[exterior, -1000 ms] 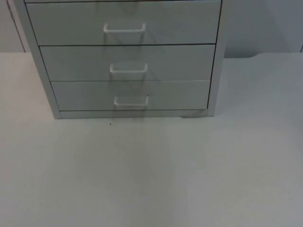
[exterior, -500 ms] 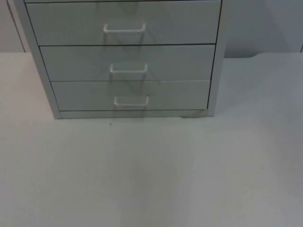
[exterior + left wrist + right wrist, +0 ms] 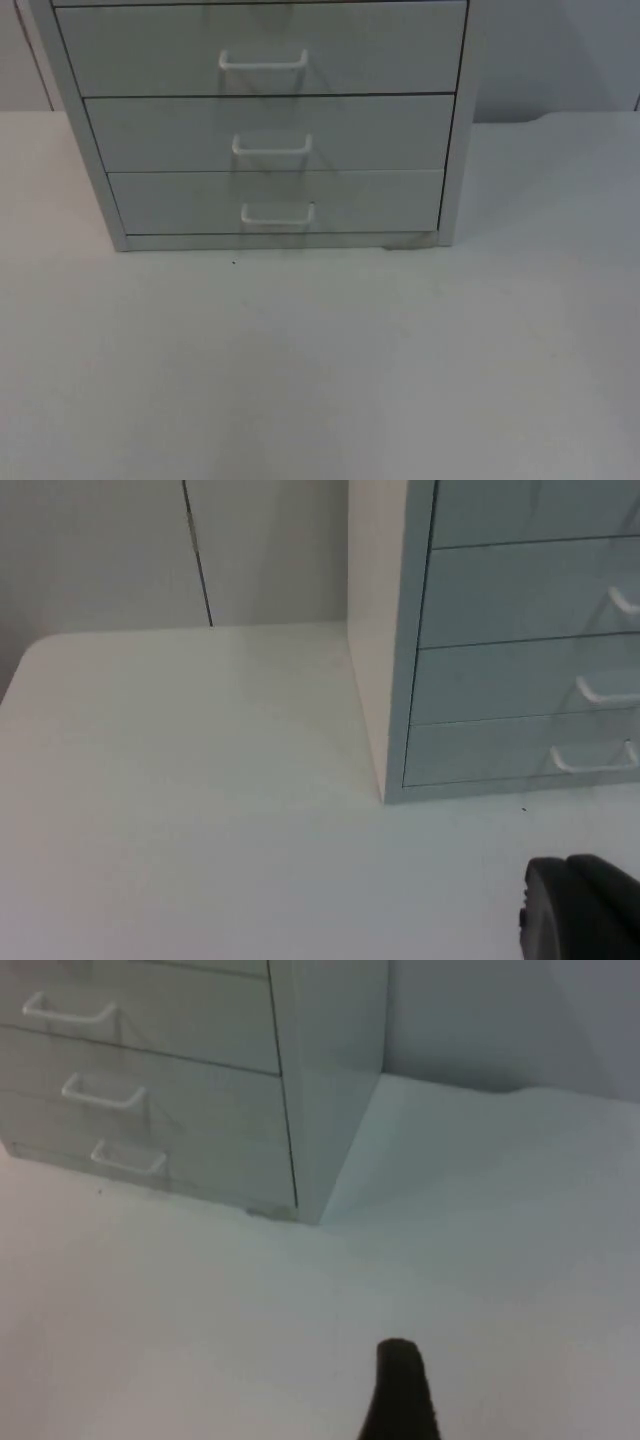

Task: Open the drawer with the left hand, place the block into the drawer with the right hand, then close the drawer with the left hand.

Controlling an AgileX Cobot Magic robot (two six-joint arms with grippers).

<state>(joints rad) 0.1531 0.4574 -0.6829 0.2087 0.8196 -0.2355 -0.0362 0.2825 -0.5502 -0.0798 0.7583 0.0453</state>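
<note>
The drawer unit (image 3: 265, 120) stands at the far side of the white bench (image 3: 320, 360), a bit left of the middle, with its back toward the grey wall (image 3: 560, 50). It faces the near side, so its front looks at the robot. Four drawers show, stacked one over the other, the uppermost only in part. Each one is long from left to right and flat in height, and each of the lower three has a small white handle (image 3: 277, 213) in the middle that also lies left to right. All four drawers are shut, with their fronts in line, so I judge the task has not really begun: the opening, the putting in of the block and the closing are all left to do. I cannot find a block on the bench. The left tool (image 3: 580, 905) hangs over the bench near the unit's left front corner, and the unit's pale side wall (image 3: 375, 630) faces it. The right tool (image 3: 400, 1385) hangs over the bench to the near right of the unit. Two dark fingertips show together on the left tool and one on the right, so I cannot tell if the right tool's fingers are apart or together. Neither tool touches anything.
</note>
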